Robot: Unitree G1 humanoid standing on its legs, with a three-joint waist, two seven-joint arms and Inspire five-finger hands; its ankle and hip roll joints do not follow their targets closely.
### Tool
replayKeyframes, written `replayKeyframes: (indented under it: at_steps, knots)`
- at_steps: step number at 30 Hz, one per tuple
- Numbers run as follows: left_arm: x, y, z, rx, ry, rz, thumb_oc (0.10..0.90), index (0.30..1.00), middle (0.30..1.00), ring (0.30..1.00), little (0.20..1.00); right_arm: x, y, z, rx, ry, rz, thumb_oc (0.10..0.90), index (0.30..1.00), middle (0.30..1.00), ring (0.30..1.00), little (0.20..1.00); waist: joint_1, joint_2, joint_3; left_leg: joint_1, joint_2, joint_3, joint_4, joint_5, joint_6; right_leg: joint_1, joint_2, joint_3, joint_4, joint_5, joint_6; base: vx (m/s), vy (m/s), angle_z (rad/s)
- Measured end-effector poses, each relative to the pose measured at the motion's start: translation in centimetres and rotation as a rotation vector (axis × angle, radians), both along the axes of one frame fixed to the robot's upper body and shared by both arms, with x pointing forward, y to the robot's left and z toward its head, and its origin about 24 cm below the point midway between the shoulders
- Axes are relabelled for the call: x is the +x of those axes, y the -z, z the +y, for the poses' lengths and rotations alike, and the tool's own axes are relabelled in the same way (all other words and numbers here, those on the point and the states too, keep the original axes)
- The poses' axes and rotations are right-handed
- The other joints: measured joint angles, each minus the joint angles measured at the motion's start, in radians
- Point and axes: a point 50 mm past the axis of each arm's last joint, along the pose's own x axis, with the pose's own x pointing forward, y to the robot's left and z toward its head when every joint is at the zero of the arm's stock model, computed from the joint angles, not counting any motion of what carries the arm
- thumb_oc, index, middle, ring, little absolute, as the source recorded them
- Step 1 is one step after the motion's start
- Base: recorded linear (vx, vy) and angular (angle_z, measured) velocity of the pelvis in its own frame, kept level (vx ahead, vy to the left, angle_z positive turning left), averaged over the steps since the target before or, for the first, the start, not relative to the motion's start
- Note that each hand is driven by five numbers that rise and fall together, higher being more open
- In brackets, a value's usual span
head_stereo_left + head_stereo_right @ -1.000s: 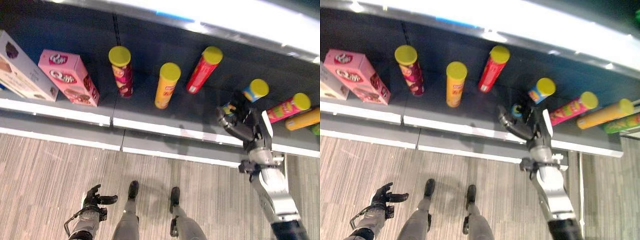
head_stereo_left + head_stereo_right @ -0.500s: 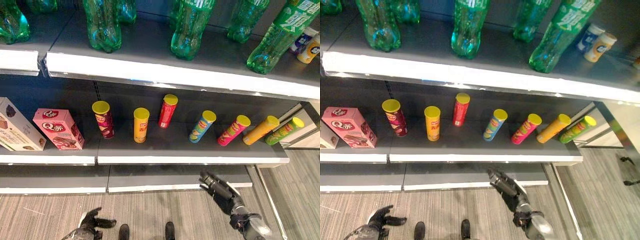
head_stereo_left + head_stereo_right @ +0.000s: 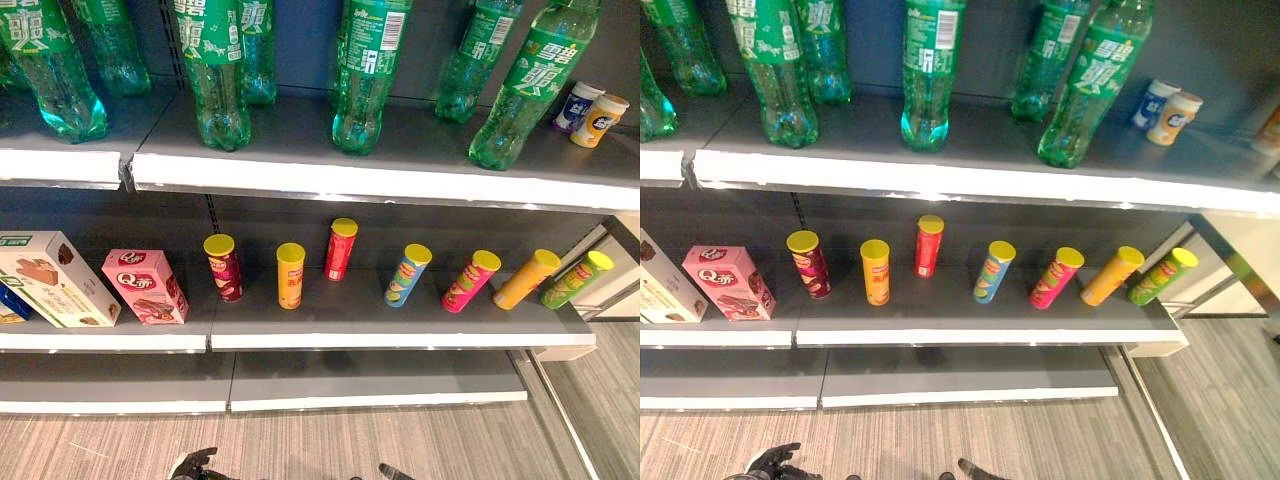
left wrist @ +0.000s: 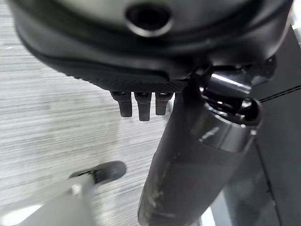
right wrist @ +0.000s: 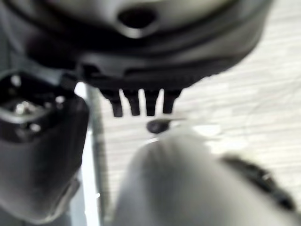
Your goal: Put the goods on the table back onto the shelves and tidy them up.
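Observation:
Several yellow-lidded chip cans stand in a row on the middle shelf (image 3: 400, 341): a maroon can (image 3: 222, 267), an orange can (image 3: 290, 275), a red can (image 3: 340, 248), a blue can (image 3: 407, 274), then a pink can (image 3: 470, 280) and others leaning to the right. My left hand (image 3: 195, 465) hangs low over the floor, fingers (image 4: 138, 106) straight, holding nothing. My right hand (image 3: 395, 472) also hangs low, its fingers (image 5: 141, 103) straight and empty.
A pink box (image 3: 143, 285) and a white box (image 3: 55, 280) sit at the shelf's left. Green bottles (image 3: 362, 75) line the upper shelf, with two small tubs (image 3: 590, 110) at its right end. A bare lower shelf (image 3: 370, 380) juts out above the striped floor.
The camera has tilted up, bringing the upper shelf into view. My right hand has left the blue can on the shelf and dropped down towards the floor. The left hand stays low.

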Motion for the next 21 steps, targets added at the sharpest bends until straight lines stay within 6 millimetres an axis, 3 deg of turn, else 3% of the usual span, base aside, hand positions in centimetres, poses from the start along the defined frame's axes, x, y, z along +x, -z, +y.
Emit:
replayKeyframes:
  at_steps: [10, 14, 17, 18, 19, 20, 21]
  knots:
    - [-1.5, 0.4, 0.1, 0.003, -0.015, 0.051, 0.800, 0.900, 0.900, 0.900, 0.900, 0.4, -0.2, -0.7, -0.059, 0.072, -0.018, 0.800, 0.900, 0.900, 0.900, 0.900, -0.023, -0.025, -0.024, 0.009, 0.000, 0.007, -0.001, -0.001, 0.000, 0.005, 0.000, 0.004, 0.000, 0.005, -0.008, 0.00, 0.016, -0.01]
    - [-1.7, 0.4, 0.1, 0.004, -0.016, 0.058, 0.800, 0.900, 0.900, 0.900, 0.900, 0.1, -0.2, -1.0, -0.069, 0.102, -0.024, 0.800, 0.900, 0.900, 0.900, 0.900, -0.036, -0.031, -0.027, 0.024, -0.010, 0.042, 0.003, -0.011, 0.010, -0.006, -0.003, 0.045, 0.007, 0.004, -0.006, -0.08, 0.068, -0.27]
    - [-1.5, 0.4, 0.1, 0.007, -0.013, 0.051, 0.800, 0.900, 0.900, 0.900, 0.900, 0.7, -0.4, -1.2, -0.080, 0.135, -0.056, 0.800, 0.900, 0.900, 0.900, 0.900, -0.070, -0.036, -0.026, 0.025, -0.022, 0.102, 0.007, -0.015, 0.017, -0.050, 0.004, 0.106, 0.027, 0.044, 0.017, -0.21, 0.047, -0.74]
    - [-1.3, 0.4, 0.0, 0.018, 0.001, 0.046, 0.800, 0.900, 0.900, 0.900, 0.900, 2.3, -0.7, -1.0, -0.076, 0.133, -0.107, 0.800, 0.900, 0.900, 0.900, 0.900, -0.062, -0.027, -0.008, 0.022, -0.003, 0.177, 0.017, -0.028, 0.035, -0.099, 0.028, 0.156, 0.029, 0.126, 0.093, -0.14, 0.014, -1.59]
    - [-1.0, 0.4, -0.2, 0.016, 0.000, 0.040, 0.800, 0.900, 0.900, 0.900, 0.900, 3.2, -0.9, -0.9, -0.073, 0.134, -0.139, 0.800, 0.900, 0.900, 0.900, 0.900, -0.071, -0.024, 0.006, 0.013, -0.001, 0.196, 0.036, -0.040, 0.049, -0.118, 0.039, 0.162, 0.018, 0.180, 0.105, -0.22, 0.015, -1.99]
    - [-0.6, 0.3, -0.2, 0.017, 0.006, 0.031, 0.800, 0.900, 0.900, 0.900, 0.900, 4.5, -1.4, -0.7, -0.072, 0.137, -0.192, 0.800, 0.900, 0.900, 0.900, 0.900, -0.070, -0.010, 0.029, -0.002, 0.026, 0.261, 0.057, -0.050, 0.066, -0.147, 0.042, 0.156, -0.005, 0.237, 0.102, -0.12, 0.005, -1.62]
    - [-0.3, 0.3, -0.3, 0.012, 0.002, 0.021, 0.800, 0.900, 0.900, 0.900, 0.900, 5.1, -1.5, -0.8, -0.073, 0.140, -0.206, 0.800, 0.900, 0.900, 0.900, 0.900, -0.065, -0.002, 0.042, 0.009, 0.036, 0.308, 0.049, -0.050, 0.070, -0.161, 0.043, 0.059, 0.009, 0.200, 0.121, -0.09, -0.008, -1.39]
